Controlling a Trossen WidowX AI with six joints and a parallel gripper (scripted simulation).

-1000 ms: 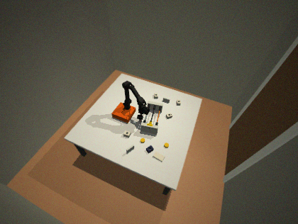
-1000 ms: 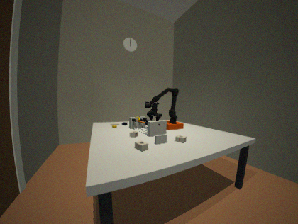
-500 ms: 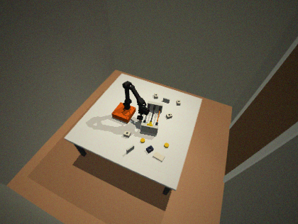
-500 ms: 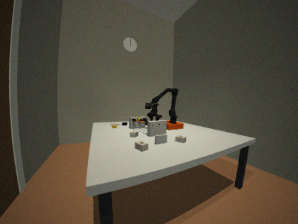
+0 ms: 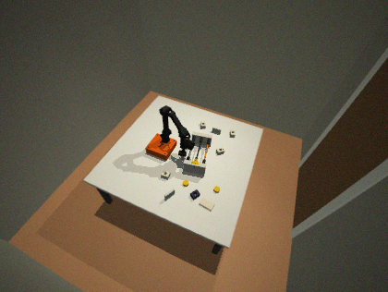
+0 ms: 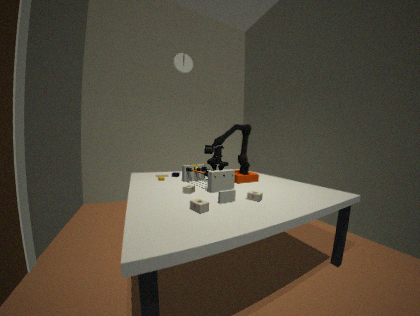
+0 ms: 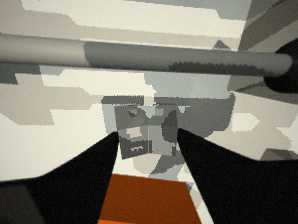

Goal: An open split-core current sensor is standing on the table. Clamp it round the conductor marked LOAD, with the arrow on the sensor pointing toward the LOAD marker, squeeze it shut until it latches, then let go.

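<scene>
Only the wrist view shows the sensor (image 7: 162, 142) clearly: a grey block between the fingertips, with a grey rod (image 7: 175, 58) crossing at 12 o'clock from it. The gripper (image 5: 183, 152) (image 6: 217, 165) (image 7: 148, 134) is clamped on the sensor, one dark finger at 8 o'clock and the other at 4. Whether the sensor's halves are latched, or which way its arrow points, I cannot tell.

The top view shows the frame (image 5: 194, 170) (image 6: 221, 181) with its row of rods and a yellow marker (image 5: 195, 162) near its 6 o'clock end; there the sensor is too small to pick out. It also shows two yellow discs at about 6 and 5 o'clock from the frame. The exterior view alone shows the wall clock (image 6: 183, 63).

The arm (image 5: 175, 118) (image 6: 244, 144) rises from its orange base (image 5: 152, 152) (image 6: 253, 177), at 9 o'clock from the frame in the top view, bends at a high elbow and slopes down, with the gripper low beside the frame.
</scene>
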